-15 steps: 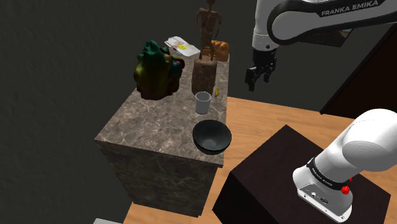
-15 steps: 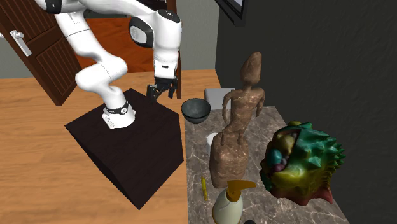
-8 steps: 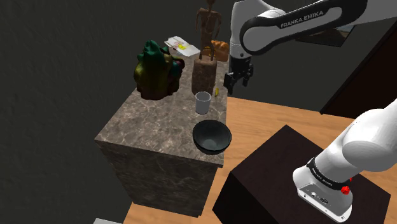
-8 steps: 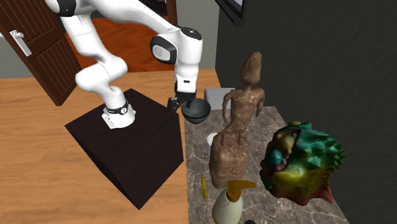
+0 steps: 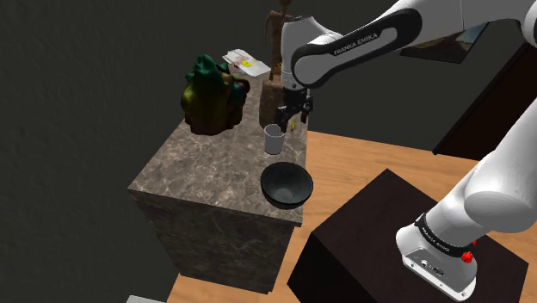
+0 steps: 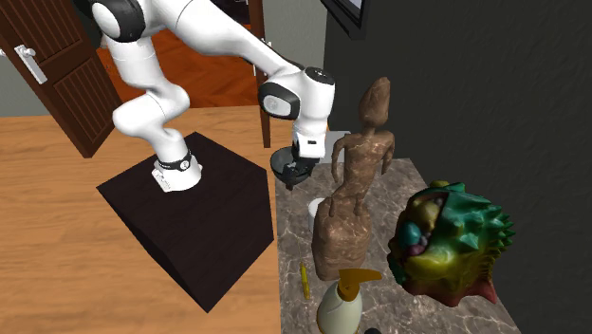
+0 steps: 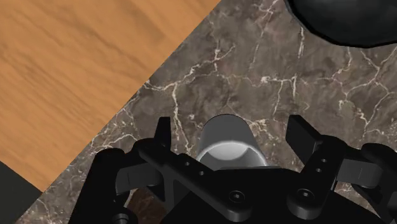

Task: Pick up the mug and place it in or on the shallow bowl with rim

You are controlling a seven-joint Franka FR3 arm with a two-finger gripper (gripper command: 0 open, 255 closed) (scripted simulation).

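Note:
A small pale grey mug stands upright on the dark marble counter, just in front of a brown statue. A black shallow bowl sits near the counter's corner, a short way from the mug toward the stand. My black gripper hangs open just above the mug. In the wrist view the mug lies below and between the two fingers, which stand wide apart and do not touch it; the bowl lies beyond it. In the second exterior view the gripper covers most of the bowl, and the mug peeks out beside the statue.
A tall brown figure statue stands right behind the mug. A spiky green-and-red creature fills the counter's far side. A yellow stick and a bird-shaped bottle lie past the statue. Wooden floor borders the counter edge.
The arm has swung from over the floor beside the counter to above the mug and come lower. The fingers stayed open; the mug and bowl have not moved.

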